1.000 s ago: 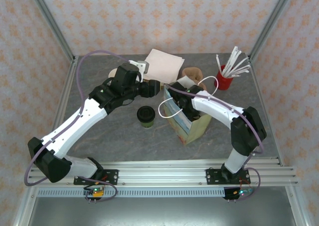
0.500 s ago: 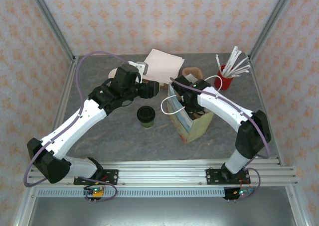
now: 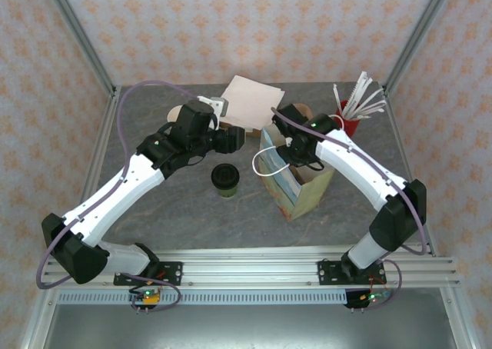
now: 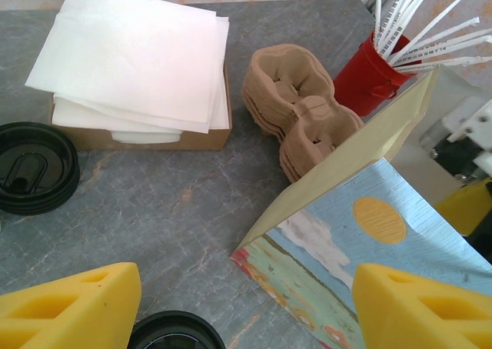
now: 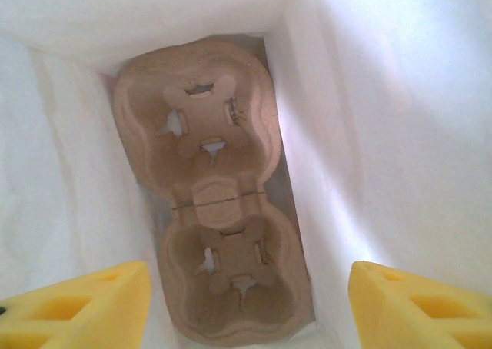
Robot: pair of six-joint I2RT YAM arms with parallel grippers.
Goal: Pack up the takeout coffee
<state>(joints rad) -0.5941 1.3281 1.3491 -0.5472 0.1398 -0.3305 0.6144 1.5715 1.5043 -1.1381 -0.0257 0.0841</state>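
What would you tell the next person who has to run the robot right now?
The left gripper is open and empty, hovering just beyond the coffee, facing the bag.
The right gripper is open and empty at the bag's mouth, looking down inside.
The coffee stands upright on the table, lid on, left of the bag; nothing touches it.
Done: a carrier lies flat on the bag's bottom.
Left: grab the coffee and set it in the bag, probably into a carrier pocket.

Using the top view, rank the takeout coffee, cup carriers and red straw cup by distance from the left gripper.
1. takeout coffee: just on the near side of the left gripper.
2. cup carriers: to its right, farther back.
3. red straw cup: far right.
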